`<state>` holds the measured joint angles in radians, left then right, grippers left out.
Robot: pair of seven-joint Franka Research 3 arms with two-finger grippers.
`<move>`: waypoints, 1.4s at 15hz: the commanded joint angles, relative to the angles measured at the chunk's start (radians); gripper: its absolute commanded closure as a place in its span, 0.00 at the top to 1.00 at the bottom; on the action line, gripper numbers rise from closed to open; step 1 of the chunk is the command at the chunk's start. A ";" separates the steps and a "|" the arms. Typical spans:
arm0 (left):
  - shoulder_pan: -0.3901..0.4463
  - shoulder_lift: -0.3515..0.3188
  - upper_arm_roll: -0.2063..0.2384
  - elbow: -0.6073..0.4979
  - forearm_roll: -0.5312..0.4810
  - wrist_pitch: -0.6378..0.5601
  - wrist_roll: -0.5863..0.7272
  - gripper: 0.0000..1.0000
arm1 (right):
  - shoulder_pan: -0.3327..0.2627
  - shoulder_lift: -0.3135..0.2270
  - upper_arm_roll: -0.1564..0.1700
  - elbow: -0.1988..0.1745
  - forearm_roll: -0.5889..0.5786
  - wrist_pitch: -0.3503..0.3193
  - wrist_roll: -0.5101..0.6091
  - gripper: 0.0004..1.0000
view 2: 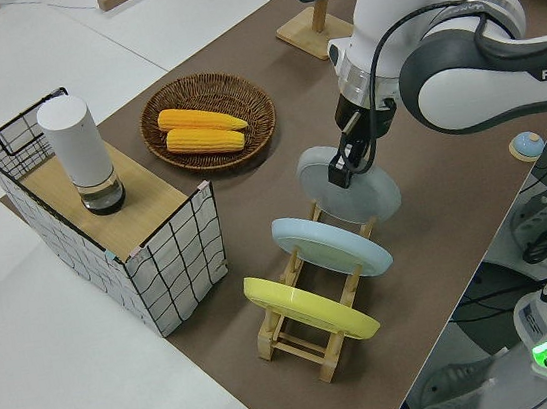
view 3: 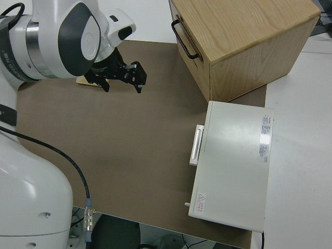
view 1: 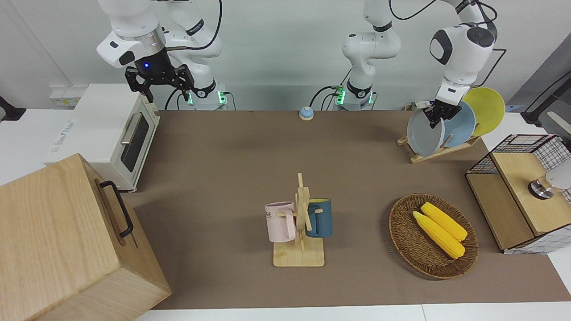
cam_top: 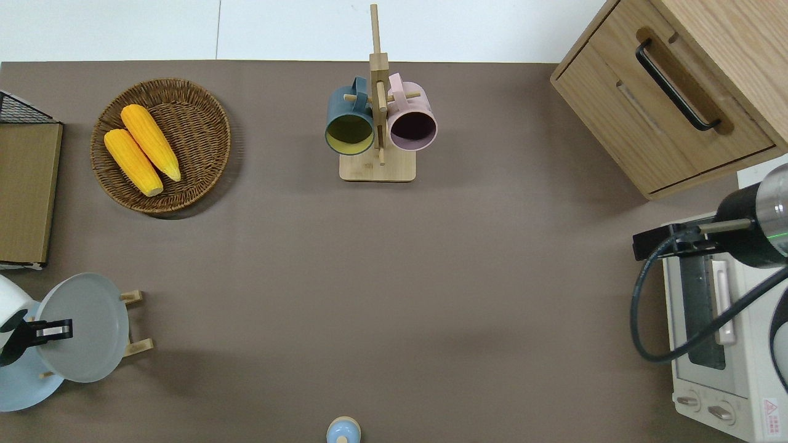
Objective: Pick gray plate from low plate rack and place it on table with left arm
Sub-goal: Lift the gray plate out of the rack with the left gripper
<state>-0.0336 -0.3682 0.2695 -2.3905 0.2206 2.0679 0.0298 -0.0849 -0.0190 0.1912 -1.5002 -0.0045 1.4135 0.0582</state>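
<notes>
Gray plate [view 1: 424, 132] — light blue plate [view 1: 460, 126] just beside.

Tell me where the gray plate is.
The gray plate is in the left gripper, over the low plate rack at the left arm's end, beside the light blue plate.

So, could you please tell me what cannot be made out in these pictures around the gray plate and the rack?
- Whether the gray plate has cleared the rack: its lower rim overlaps the slats in the front and left side views.
- Yellow plate: absent from the overhead view, cut off by the edge.
- Blue plate: in the overhead view, partly covered by the gray plate and left gripper.
- The parked right gripper is not visible in the left side view.
</notes>
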 commanded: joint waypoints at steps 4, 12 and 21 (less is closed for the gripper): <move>-0.003 -0.038 -0.131 0.123 0.063 -0.204 -0.131 0.00 | -0.007 -0.002 0.007 0.006 0.006 -0.015 -0.001 0.99; -0.017 -0.037 -0.193 0.283 -0.007 -0.388 -0.166 0.00 | -0.007 -0.002 0.007 0.006 0.006 -0.015 -0.001 0.99; -0.015 -0.031 -0.174 0.310 -0.283 -0.425 -0.163 0.00 | -0.007 -0.002 0.007 0.006 0.006 -0.015 0.000 0.99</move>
<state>-0.0364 -0.4052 0.0827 -2.0873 0.0080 1.6728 -0.1219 -0.0849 -0.0190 0.1913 -1.5002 -0.0045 1.4135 0.0582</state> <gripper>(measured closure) 0.921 0.009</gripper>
